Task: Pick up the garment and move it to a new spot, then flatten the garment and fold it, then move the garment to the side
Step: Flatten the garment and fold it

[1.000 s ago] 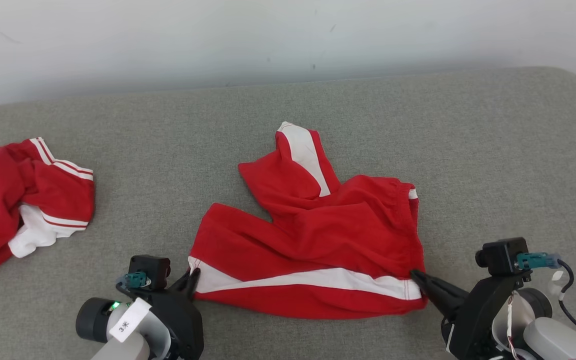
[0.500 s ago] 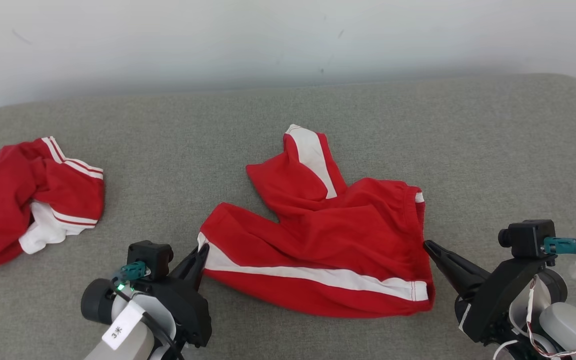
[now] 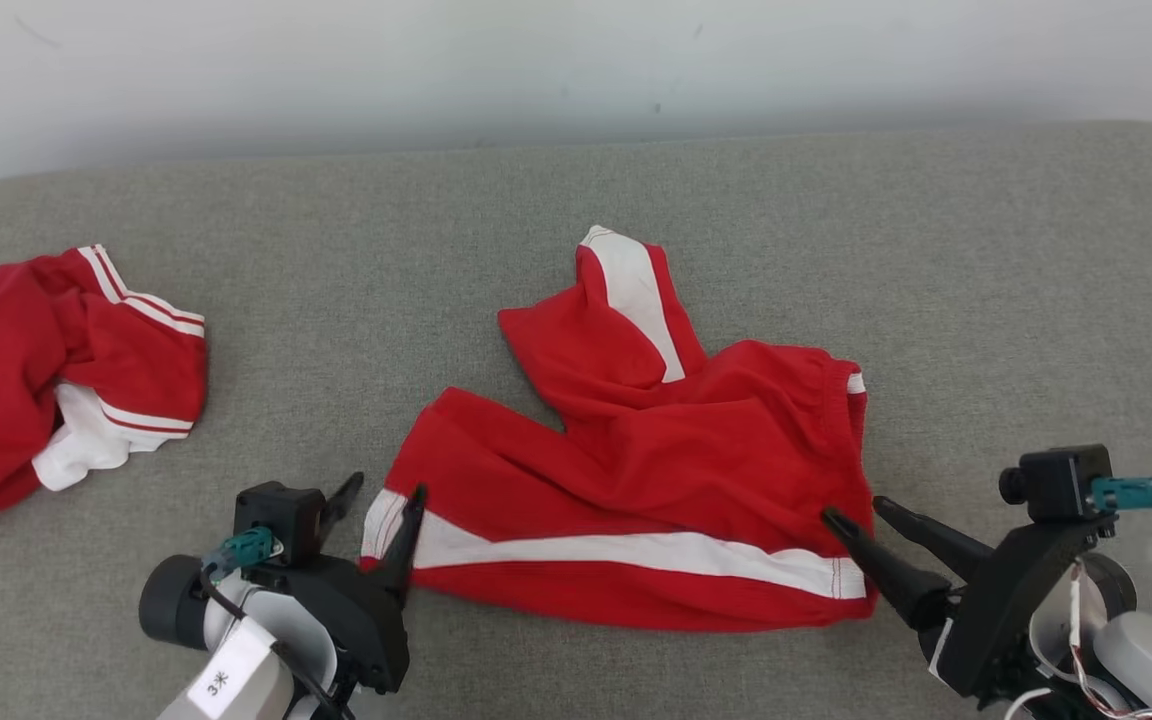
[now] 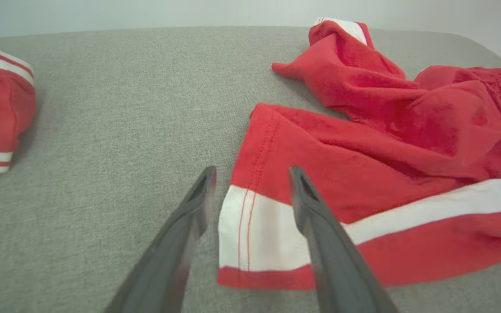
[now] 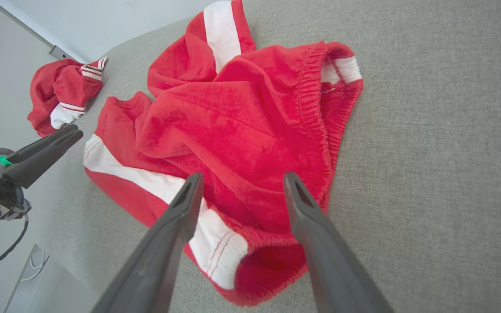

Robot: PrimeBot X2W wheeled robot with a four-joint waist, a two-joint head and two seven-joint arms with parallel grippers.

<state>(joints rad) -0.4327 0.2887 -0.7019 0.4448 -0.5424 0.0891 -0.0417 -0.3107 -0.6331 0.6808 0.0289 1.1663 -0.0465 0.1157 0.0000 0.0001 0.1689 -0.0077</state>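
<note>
Red shorts with a white side stripe lie rumpled on a grey cushion. Another red garment sits well left of the left gripper, whose fingers stand apart astride the leg hem. The right gripper, fingers apart, straddles the waistband corner.

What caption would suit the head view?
Open left gripper and open right gripper at either end of red shorts on grey surface.

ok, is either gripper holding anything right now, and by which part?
Nothing is held. The left gripper stands open over the white-striped leg hem of the red shorts; the right gripper stands open over their waistband end.
</note>
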